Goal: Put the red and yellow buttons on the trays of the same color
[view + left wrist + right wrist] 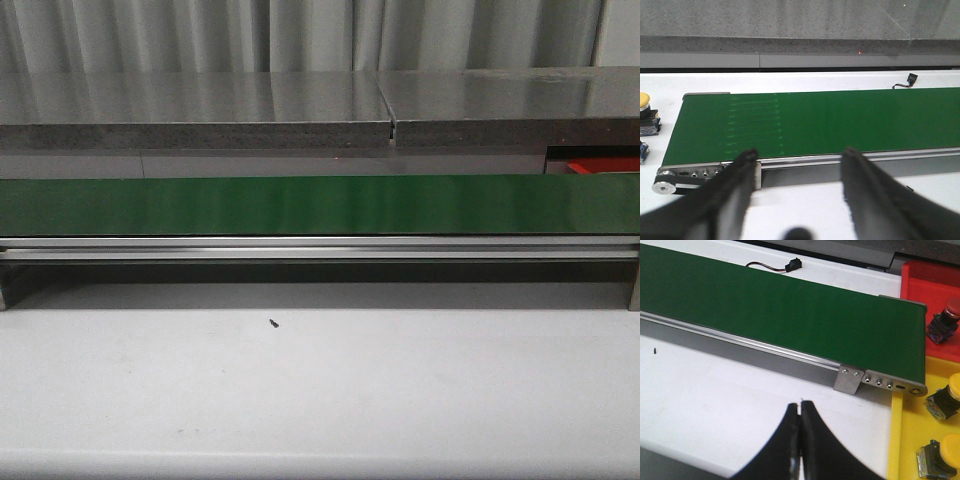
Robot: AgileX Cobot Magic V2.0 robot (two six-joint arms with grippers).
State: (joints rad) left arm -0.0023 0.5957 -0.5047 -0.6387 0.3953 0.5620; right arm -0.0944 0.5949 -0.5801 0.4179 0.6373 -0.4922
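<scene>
In the right wrist view a red-capped button (942, 322) stands on the red tray (920, 280) past the belt's end. Two yellow-capped buttons (947, 397) (940, 455) stand on a yellow tray (900, 440) beside it. My right gripper (800, 404) is shut and empty over the white table, short of the trays. In the left wrist view my left gripper (799, 154) is open and empty in front of the green belt (815, 122). A yellow-capped button (646, 114) stands on the table beyond the belt's end. In the front view only a strip of the red tray (600, 165) shows.
The long green belt (300, 205) on its aluminium frame (320, 248) crosses the table. A black connector on a wire (792, 263) lies behind it. A small dark screw (272, 323) lies on the white table. A grey stone ledge (200, 110) runs behind.
</scene>
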